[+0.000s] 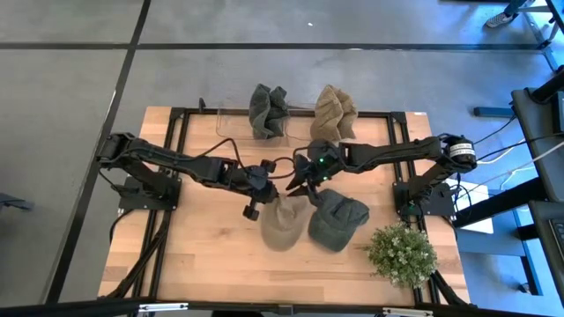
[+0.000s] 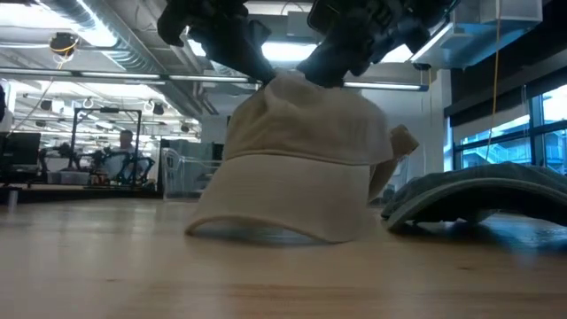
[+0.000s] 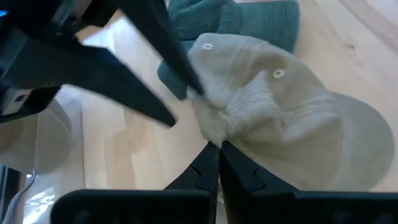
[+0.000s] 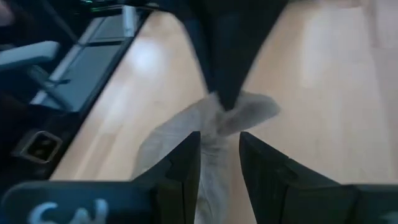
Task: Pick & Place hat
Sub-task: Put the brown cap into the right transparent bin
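Now: both end effectors at the tan hat (image 1: 284, 222) on the table (image 1: 203, 255) | left end effector (image 1: 264, 187) shut tight on it | right end effector (image 1: 304, 183) half-open, about to grip cloth | next: right closes, left opens.

We see a beige fabric baseball cap (image 2: 297, 164) resting brim-forward on the light wooden tabletop (image 2: 133, 266), two dark grippers touching its crown from above, a grey-green cap (image 2: 483, 195) beside it.

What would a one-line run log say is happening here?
left tool: shut on beige cap | right tool: about to pinch same cap's crown fabric | cap: on table, beside green cap
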Robot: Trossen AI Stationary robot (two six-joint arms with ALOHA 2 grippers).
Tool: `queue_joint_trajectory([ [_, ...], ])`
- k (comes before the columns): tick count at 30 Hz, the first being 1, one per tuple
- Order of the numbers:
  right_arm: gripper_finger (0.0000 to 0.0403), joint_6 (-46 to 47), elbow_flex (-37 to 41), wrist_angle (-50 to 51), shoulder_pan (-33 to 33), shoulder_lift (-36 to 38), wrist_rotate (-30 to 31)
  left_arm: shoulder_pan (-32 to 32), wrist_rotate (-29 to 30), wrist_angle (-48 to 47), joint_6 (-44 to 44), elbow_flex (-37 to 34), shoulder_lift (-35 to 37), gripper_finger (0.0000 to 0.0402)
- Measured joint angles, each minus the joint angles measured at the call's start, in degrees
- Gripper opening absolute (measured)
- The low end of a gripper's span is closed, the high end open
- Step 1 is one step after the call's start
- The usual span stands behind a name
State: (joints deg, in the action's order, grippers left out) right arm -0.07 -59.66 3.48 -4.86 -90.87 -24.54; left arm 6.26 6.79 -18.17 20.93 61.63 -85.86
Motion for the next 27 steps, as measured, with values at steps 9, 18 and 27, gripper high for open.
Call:
queue_joint_trajectory([
  [9, 0.0111, 4.4, 0.0, -0.1, -0.2, 0.0, -6.0, 0.0, 1.5, 0.4, -0.2, 0.0, 0.0, 0.0003],
  [18, 0.0110, 7.4, 0.0, -0.3, -0.2, 0.0, -6.2, 0.0, 4.6, 3.1, -0.6, 0.0, 0.0, 0.0003],
  [27, 0.0046, 7.3, 0.0, -0.8, -0.2, 0.0, -6.2, 0.0, 3.7, 3.1, -0.6, 0.0, 0.0, 0.0003],
])
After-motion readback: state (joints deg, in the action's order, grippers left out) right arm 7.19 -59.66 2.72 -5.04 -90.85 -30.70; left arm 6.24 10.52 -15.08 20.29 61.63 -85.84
